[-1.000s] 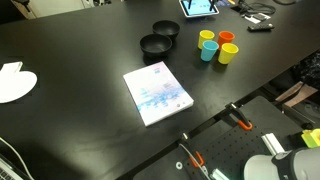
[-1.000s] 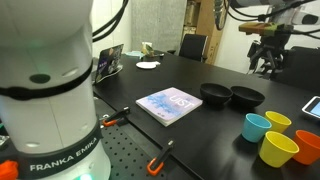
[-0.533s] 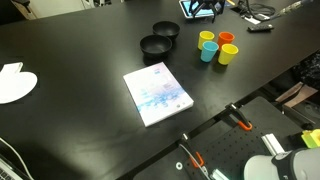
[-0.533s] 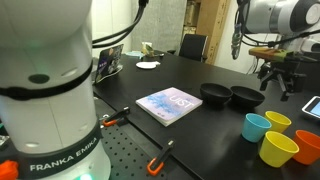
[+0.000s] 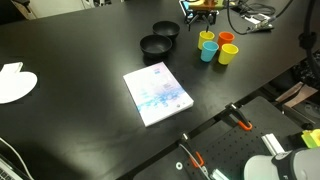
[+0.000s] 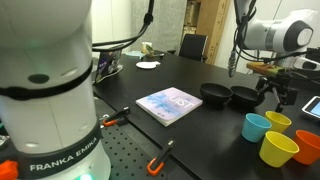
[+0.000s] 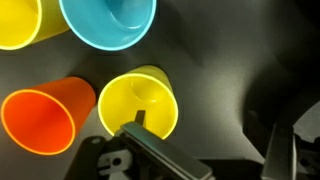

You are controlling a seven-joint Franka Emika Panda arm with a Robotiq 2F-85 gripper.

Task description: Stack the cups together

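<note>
cups crowd together; the hand hovers spread open, and a misaligned descent could topple the yellow cup beneath it.

The robot's black metal hand has come down. A second ago it hung high up at the far edge of the black bench. Now it sits much lower, close above the small yellow plastic cup at the back of the cup group. In an exterior view the hand has dropped to just beside the shallow black bowl.
</note>
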